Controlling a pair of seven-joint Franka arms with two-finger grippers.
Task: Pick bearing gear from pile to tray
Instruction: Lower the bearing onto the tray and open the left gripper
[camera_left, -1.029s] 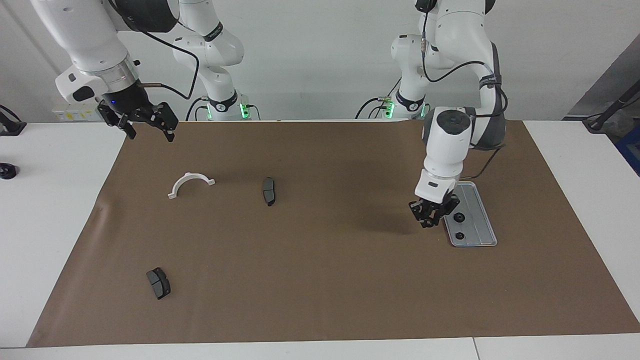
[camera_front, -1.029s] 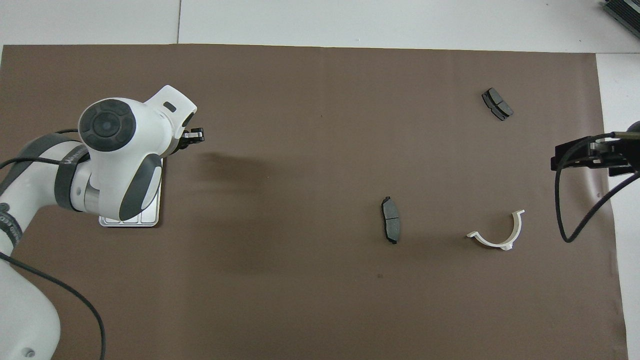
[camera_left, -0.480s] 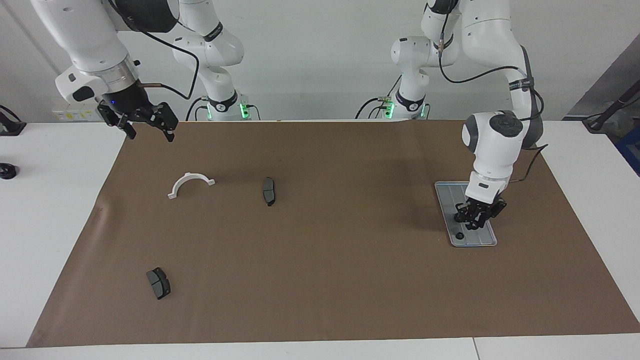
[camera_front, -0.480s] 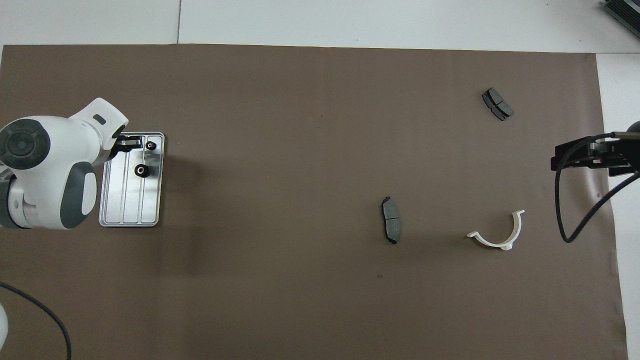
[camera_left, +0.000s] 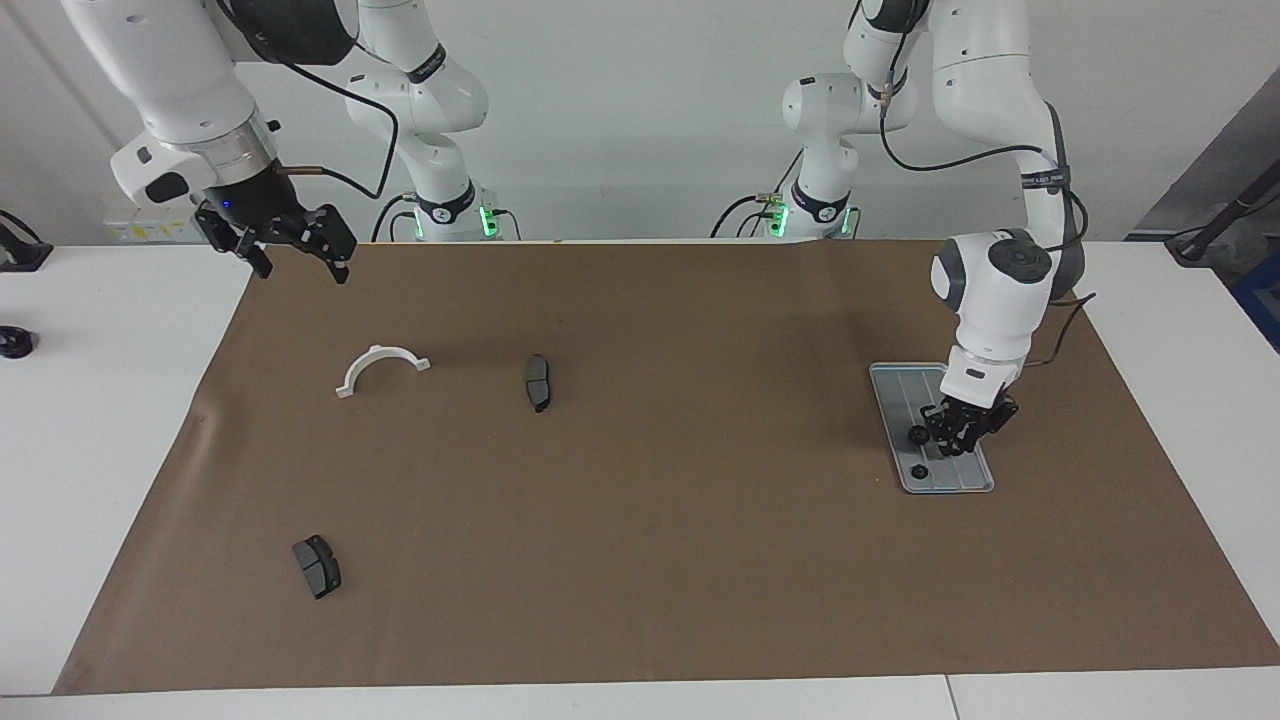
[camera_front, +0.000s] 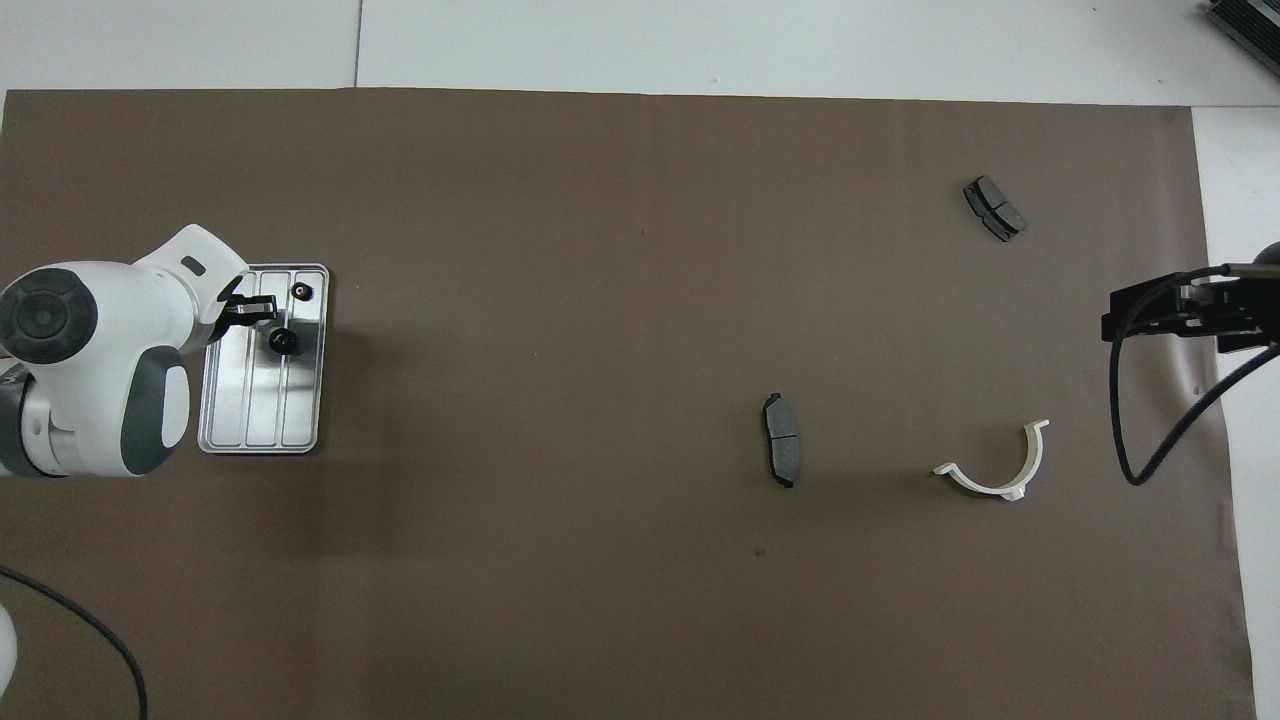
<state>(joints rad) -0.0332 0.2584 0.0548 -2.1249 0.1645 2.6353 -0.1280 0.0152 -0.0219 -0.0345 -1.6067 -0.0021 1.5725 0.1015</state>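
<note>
The silver tray (camera_left: 895, 385) (camera_front: 250, 420) lies on the brown mat at the left arm's end of the table. Two small black bearing gears rest in it: one (camera_left: 917, 434) (camera_front: 283, 341) nearer the robots, one (camera_left: 918, 470) (camera_front: 301, 292) farther from them. My left gripper (camera_left: 960, 432) (camera_front: 250, 309) hangs low over the tray, just beside the nearer gear; whether it holds anything is hidden. What is left of the pile is a white half-ring bracket (camera_left: 383, 366) (camera_front: 995, 472) and two dark pads (camera_left: 538, 381) (camera_left: 317, 566). My right gripper (camera_left: 300, 262) (camera_front: 1180, 315) waits open and high over the mat's edge.
The brown mat (camera_left: 640, 560) covers most of the white table. A small black object (camera_left: 15, 342) sits on the bare table at the right arm's end. In the overhead view the pads (camera_front: 782, 453) (camera_front: 994, 208) lie well apart from each other.
My left gripper has swung from beside the tray to over it and come down close to the nearer gear. The right arm has not moved.
</note>
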